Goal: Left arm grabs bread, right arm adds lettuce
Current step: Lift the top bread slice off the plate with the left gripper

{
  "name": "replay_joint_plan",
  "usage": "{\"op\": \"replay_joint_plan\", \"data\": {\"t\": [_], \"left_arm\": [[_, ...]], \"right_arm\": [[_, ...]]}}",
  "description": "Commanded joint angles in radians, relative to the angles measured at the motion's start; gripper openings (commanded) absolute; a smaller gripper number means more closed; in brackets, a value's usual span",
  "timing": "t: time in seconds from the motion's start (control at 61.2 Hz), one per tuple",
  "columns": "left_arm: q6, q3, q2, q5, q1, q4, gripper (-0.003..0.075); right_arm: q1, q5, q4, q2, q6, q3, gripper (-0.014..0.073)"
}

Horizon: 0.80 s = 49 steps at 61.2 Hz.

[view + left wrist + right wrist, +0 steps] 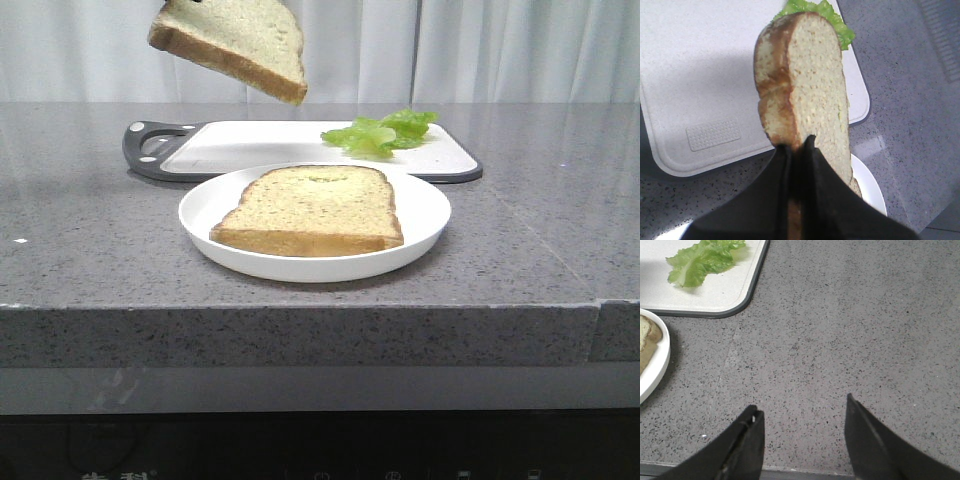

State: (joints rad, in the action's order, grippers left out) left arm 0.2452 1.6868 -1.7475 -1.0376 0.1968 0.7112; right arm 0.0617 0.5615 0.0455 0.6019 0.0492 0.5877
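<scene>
The bread [235, 45] hangs tilted in the air, high above the cutting board's left part. In the left wrist view my left gripper [797, 145] is shut on the crust edge of this bread [810, 85], which points away from the fingers. The lettuce [380, 132] lies on the right end of the cutting board, and the lettuce [832, 17] shows just past the slice's far end. My right gripper [802, 412] is open over bare counter, nothing between its fingers, with the lettuce [702, 260] well off to its far left. Neither arm shows in the front view.
A white plate [200, 215] in front of the board carries a second bread slice [315, 210]. The white cutting board [260, 145] has a dark grey rim and a handle at its left end. The grey speckled counter ends in a front edge.
</scene>
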Motion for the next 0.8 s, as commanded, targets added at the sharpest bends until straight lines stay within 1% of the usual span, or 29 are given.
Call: {"op": "replay_joint_plan", "data": {"t": [0.0,0.163,0.327,0.604,0.784], "left_arm": [[0.004,0.046,0.034,-0.007,-0.001,0.063,-0.0020],[0.004,0.058,0.034,-0.060,-0.001,0.075,-0.0020],[0.008,0.067,0.044,-0.075,-0.011,0.075,-0.0020],[0.022,0.060,0.107,-0.081,-0.021,0.075,-0.0020],[0.045,0.021,0.177,-0.081,-0.021,0.066,-0.0020]], "right_arm": [[-0.001,-0.066,0.003,0.007,-0.001,0.031,0.0395],[-0.001,-0.067,0.004,0.009,-0.001,0.031,0.0395],[-0.001,-0.076,0.008,0.028,-0.001,0.044,0.0394],[0.002,-0.020,0.030,0.175,-0.004,0.185,0.0394],[0.002,-0.021,0.091,0.303,-0.064,0.275,0.0394]]}}
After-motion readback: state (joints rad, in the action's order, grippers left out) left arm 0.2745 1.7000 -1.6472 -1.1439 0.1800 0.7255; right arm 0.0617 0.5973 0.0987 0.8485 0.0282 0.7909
